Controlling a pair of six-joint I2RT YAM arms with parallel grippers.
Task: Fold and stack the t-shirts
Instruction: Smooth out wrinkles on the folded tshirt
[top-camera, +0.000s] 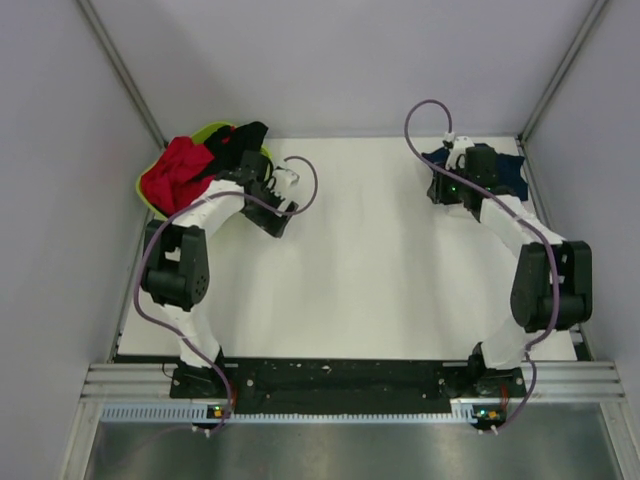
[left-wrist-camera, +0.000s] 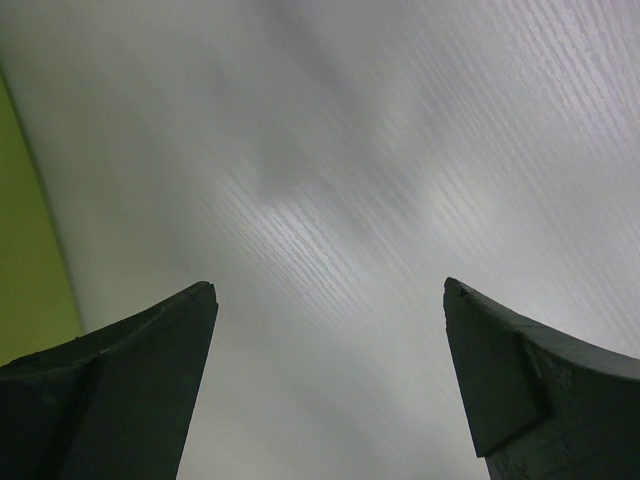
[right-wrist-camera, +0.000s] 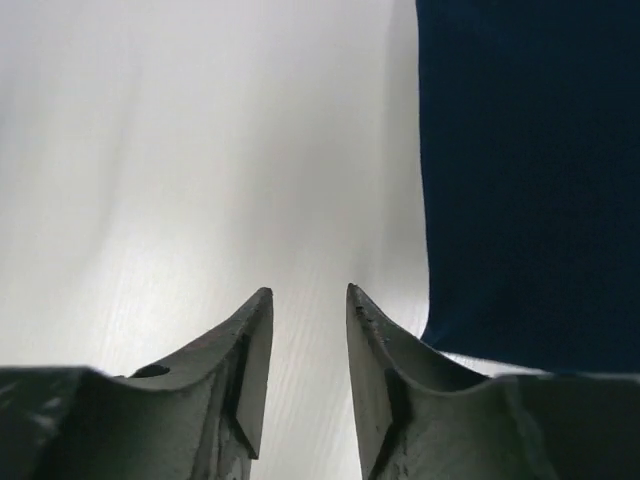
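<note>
While the left gripper (left-wrist-camera: 328, 284) gapes wide, right gripper (right-wrist-camera: 309, 288) sits narrow beside a smooth navy t-shirt (right-wrist-camera: 530, 170).

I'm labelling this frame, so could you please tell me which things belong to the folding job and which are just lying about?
For the job: red t-shirt, black t-shirt, navy t-shirt.
Just lying about: lime green basin.

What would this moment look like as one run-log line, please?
left pincer open, empty, beside green basin | right pincer narrowly open, empty, beside navy shirt | red shirt, black shirt in basin
</note>
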